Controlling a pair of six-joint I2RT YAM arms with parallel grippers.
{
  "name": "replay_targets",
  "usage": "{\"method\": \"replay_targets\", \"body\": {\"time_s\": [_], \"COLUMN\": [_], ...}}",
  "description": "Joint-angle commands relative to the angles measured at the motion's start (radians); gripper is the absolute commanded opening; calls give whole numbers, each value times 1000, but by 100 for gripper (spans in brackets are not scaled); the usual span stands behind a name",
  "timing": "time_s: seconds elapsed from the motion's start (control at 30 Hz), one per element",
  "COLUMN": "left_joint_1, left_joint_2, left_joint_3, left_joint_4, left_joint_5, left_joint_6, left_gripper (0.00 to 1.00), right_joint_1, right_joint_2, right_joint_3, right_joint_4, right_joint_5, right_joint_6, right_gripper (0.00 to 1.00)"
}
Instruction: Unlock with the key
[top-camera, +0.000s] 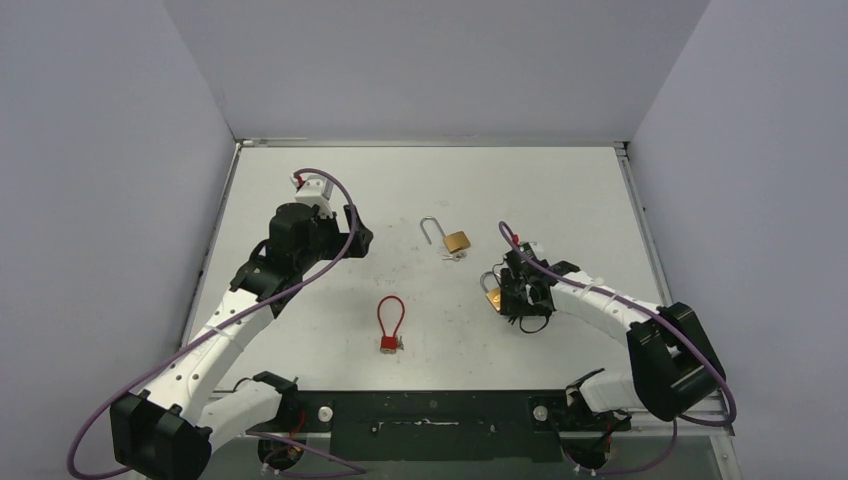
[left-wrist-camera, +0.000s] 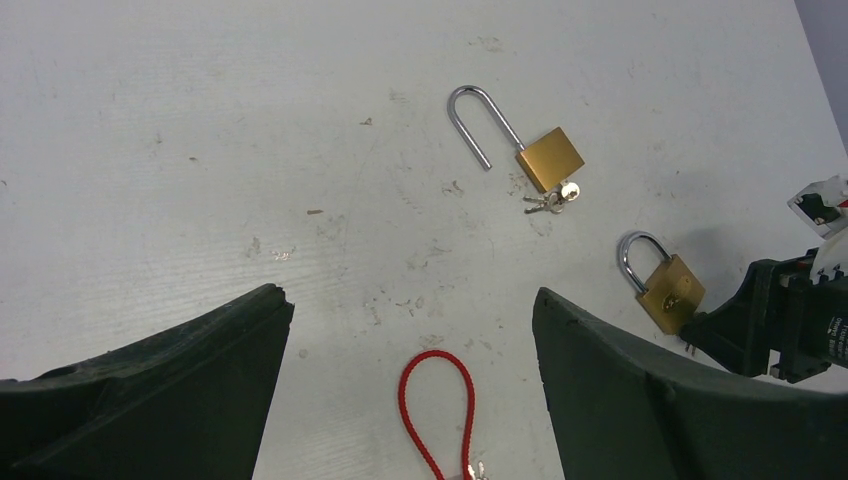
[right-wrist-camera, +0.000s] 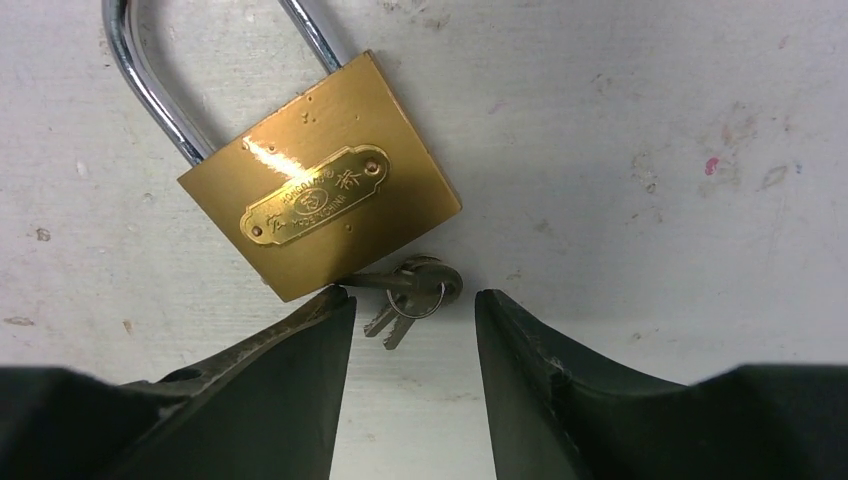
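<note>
I am watching the small brass padlock (right-wrist-camera: 320, 200) lying flat on the bench (right-wrist-camera: 650, 120), nameplate up, its shackle looking seated in the body on both legs. The key (right-wrist-camera: 400, 282) is sitting in the keyway at the padlock's bottom edge, with a ring and two spare keys (right-wrist-camera: 392, 325) hanging off it just below that edge.

The right gripper (right-wrist-camera: 412, 310) is hovering directly below the padlock, its jaws standing at a narrow gap that is straddling the key ring. I am seeing no contact with the key yet, though one finger (right-wrist-camera: 290, 370) is sitting just beside the padlock's lower corner. The left gripper (left-wrist-camera: 410, 300) is hanging well away from the padlock, jaws wide and holding nothing. A long-shackle padlock (left-wrist-camera: 550, 158), already open with its own keys, is lying beyond the small padlock, and a red cable lock (left-wrist-camera: 437, 400) is lying to its other side, toward the left arm.

I am judging this as the moment just ahead of pinching the key to turn it. What is worrying me:
- nothing is holding the padlock body, so a twist on the key is likely to spin the whole padlock across the bench instead of turning the cylinder
- the finger near the corner could be pushing the body aside and dragging the key off line
- the jaws could be catching the loose ring or spare keys and not the key's head, giving a grip that is slipping when turned
</note>
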Motion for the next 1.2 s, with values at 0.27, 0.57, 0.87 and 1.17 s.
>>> {"method": "replay_targets", "body": {"time_s": [0.27,0.57,0.87,1.17], "left_joint_1": [6,6,6,4], "left_joint_2": [-14,-12,-9,-3], "left_joint_3": [11,12,12,1], "left_joint_4": [57,59,74,85], "left_joint_5": [17,17,49,132], "left_joint_6": [0,2,-10,-12], "left_gripper": [88,88,88,85], "right_joint_1": [9,9,9,8], "right_joint_2": [63,58,-4,-145], "right_joint_3": [33,31,39,-6], "right_joint_4": [136,111,49,-140], "right_joint_5": [57,49,59,154], "right_joint_6": [-59,-45,-16,247], "right_gripper": [53,22,17,56]}}
